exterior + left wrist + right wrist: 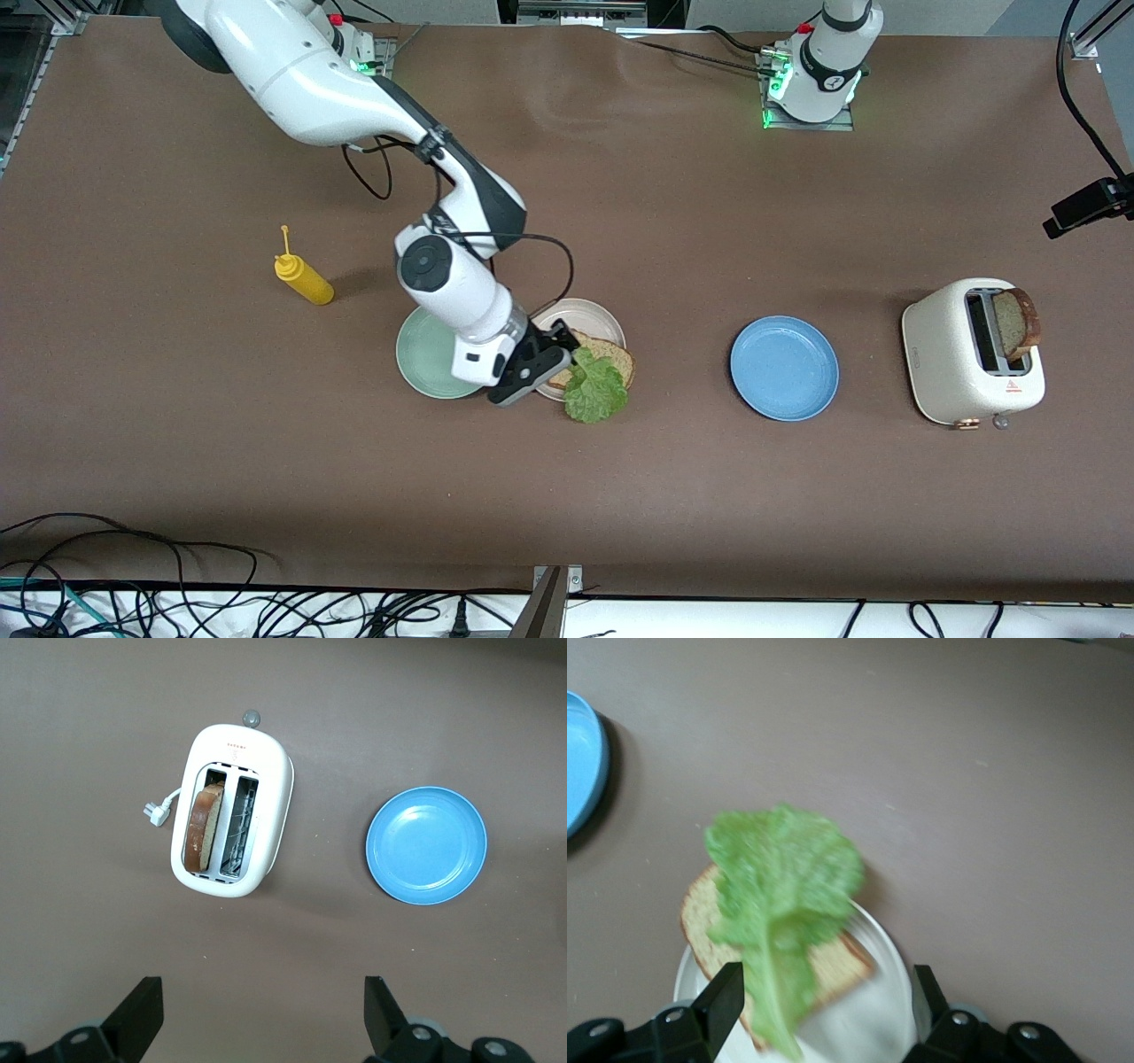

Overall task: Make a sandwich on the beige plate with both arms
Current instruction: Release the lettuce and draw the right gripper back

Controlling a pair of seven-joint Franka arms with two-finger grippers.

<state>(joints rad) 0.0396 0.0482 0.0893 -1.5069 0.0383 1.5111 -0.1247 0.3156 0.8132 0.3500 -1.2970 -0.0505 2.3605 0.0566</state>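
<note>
Lettuce goes onto the first slice; the second slice waits in the toaster

The right gripper (560, 347) hangs over the beige plate (576, 313) with fingers spread wide and gripping nothing; the lettuce (595, 387), light, limp and easily torn, lies on the bread (611, 354) and droops past the rim. The left gripper (261, 1014), also wide open and empty, waits above the toaster (961, 363), whose slice (1014, 322), stiff but crumbly, is probably best pinched by its upper crust. Toaster lettering unreadable
</note>
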